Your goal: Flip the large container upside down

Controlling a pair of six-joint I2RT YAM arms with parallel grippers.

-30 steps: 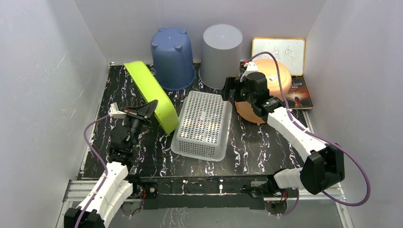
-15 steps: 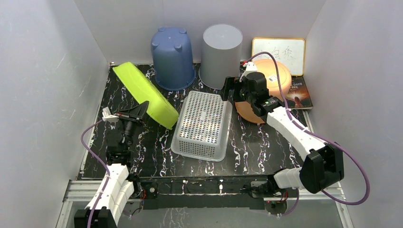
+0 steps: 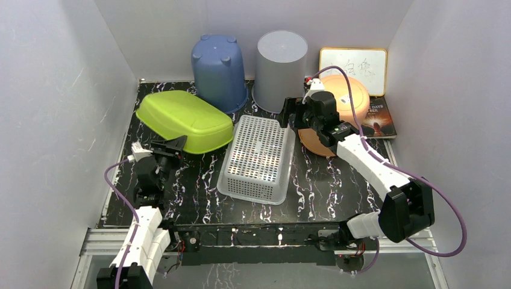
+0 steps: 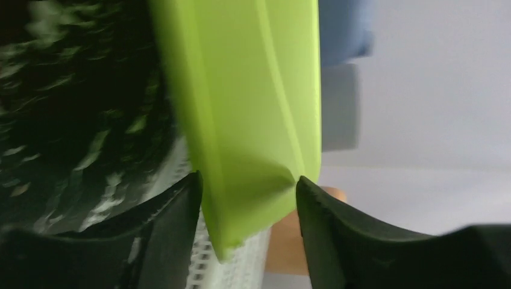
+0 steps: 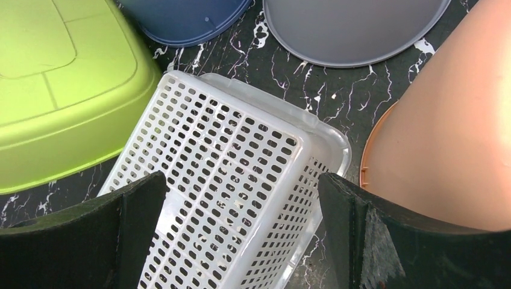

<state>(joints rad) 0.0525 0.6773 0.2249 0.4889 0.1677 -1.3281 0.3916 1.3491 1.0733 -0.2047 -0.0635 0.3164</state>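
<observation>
The large container, a lime green tub (image 3: 184, 117), is still tipping over towards bottom up on the black marbled table (image 3: 199, 186) at the back left. Its right end rests against the white basket (image 3: 258, 158). My left gripper (image 3: 175, 144) sits at the tub's near edge with its jaws apart. In the left wrist view the tub's corner (image 4: 241, 90) reaches in between the fingers of the left gripper (image 4: 248, 180). My right gripper (image 3: 288, 114) hovers open over the far end of the basket (image 5: 223, 180), holding nothing, with the tub (image 5: 54, 90) off to its left.
An upturned blue bucket (image 3: 218, 72) and a grey bucket (image 3: 281, 69) stand at the back wall. An orange bowl (image 3: 349, 96), a whiteboard (image 3: 352, 63) and a book (image 3: 376, 117) crowd the back right. White walls close in on both sides.
The green tub has tipped over from standing on its long edge to a tilt, not yet flat bottom up. My left gripper has opened and let it go. The right arm has barely moved.
</observation>
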